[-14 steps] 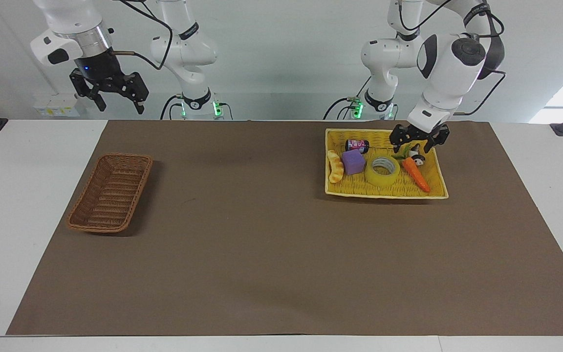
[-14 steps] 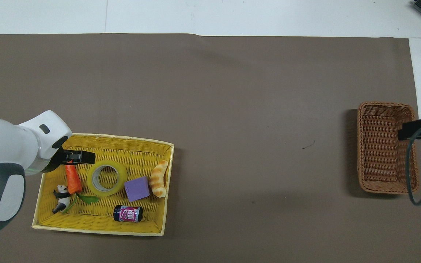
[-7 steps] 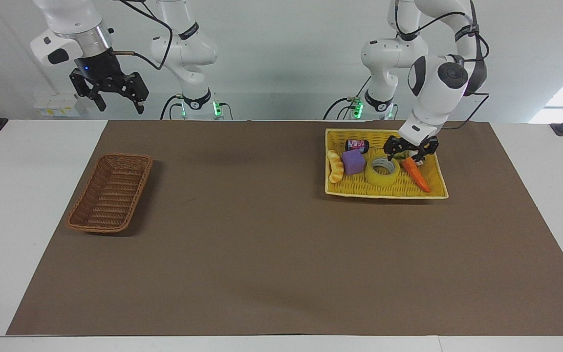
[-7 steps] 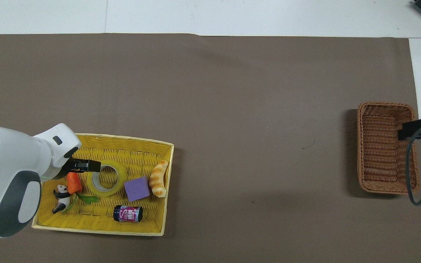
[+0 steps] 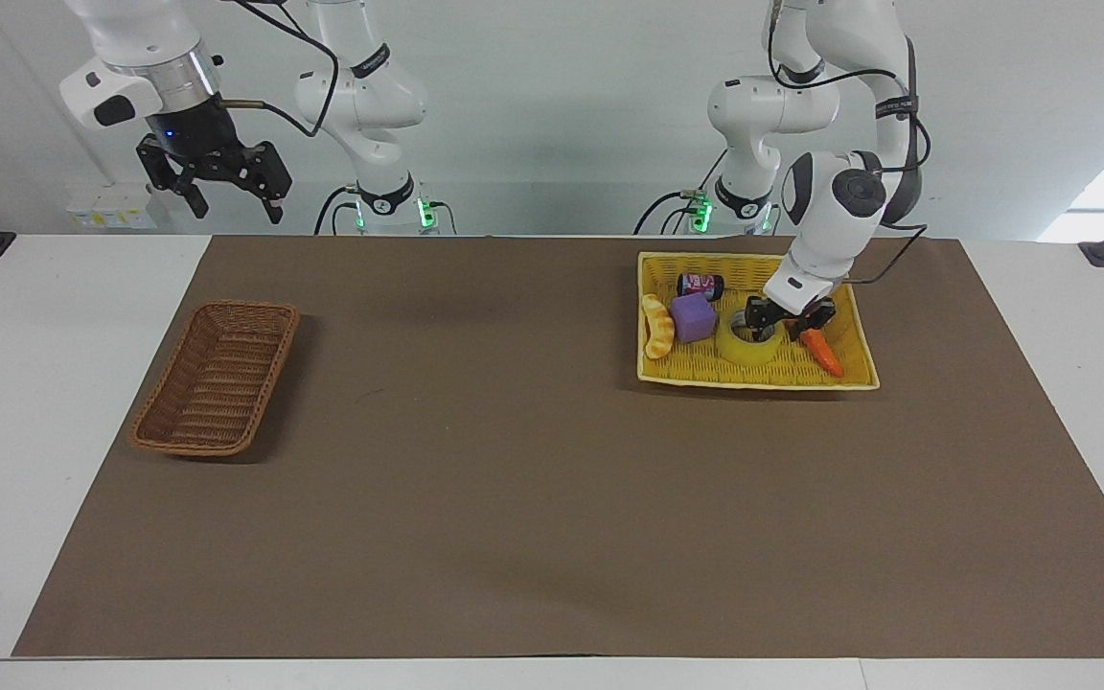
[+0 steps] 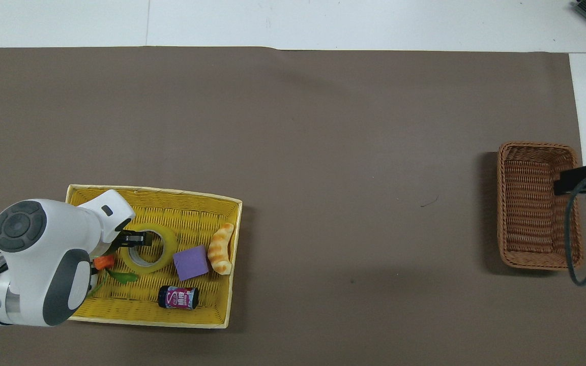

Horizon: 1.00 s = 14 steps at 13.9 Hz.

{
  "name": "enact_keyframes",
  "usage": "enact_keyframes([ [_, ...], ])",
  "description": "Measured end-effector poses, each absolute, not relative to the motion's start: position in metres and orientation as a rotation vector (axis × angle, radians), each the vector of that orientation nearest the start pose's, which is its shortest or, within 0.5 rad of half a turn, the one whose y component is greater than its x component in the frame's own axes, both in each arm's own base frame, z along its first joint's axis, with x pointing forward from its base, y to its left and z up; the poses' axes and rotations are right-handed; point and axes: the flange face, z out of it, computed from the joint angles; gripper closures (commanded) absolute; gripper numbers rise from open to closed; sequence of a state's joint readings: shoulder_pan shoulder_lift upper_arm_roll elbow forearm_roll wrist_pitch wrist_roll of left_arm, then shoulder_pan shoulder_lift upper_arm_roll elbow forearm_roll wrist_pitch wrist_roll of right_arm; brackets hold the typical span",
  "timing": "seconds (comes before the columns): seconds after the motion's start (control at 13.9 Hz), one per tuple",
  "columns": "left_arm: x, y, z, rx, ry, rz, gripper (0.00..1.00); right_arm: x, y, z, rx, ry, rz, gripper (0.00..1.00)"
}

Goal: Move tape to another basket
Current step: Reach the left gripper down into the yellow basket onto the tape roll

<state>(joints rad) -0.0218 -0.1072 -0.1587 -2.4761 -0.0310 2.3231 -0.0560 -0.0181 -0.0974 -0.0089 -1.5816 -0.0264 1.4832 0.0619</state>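
The tape, a yellow translucent roll, lies flat in the yellow basket at the left arm's end of the table. My left gripper is down on the roll's rim, on the side toward the carrot, and its tip reaches into the roll's hole. The roll rests on the basket floor. The brown wicker basket stands empty at the right arm's end. My right gripper waits high up at that end, open and holding nothing.
In the yellow basket beside the tape lie a purple cube, a bread toy, an orange carrot partly under my left hand, and a small can. A brown mat covers the table.
My left gripper has come down from above the carrot onto the tape's rim and its jaws have narrowed. The tape has not moved. The right arm is still.
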Motion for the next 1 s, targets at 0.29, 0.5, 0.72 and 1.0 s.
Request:
enact_keyframes([
  [0.29,0.452,-0.081,0.311,-3.138,0.157,0.106,1.00,0.514,-0.017,0.664,-3.164,0.144,0.001,0.00],
  [0.5,0.454,-0.082,0.312,-3.139,0.160,0.102,1.00,0.514,-0.017,0.664,-3.164,0.144,0.001,0.00],
  [0.72,0.465,-0.083,0.329,-3.138,0.159,0.136,1.00,0.514,-0.017,0.664,-3.164,0.144,0.001,0.00],
  [1.0,0.497,-0.084,0.396,-3.138,0.147,0.176,1.00,0.514,-0.017,0.664,-3.164,0.144,0.001,0.00],
])
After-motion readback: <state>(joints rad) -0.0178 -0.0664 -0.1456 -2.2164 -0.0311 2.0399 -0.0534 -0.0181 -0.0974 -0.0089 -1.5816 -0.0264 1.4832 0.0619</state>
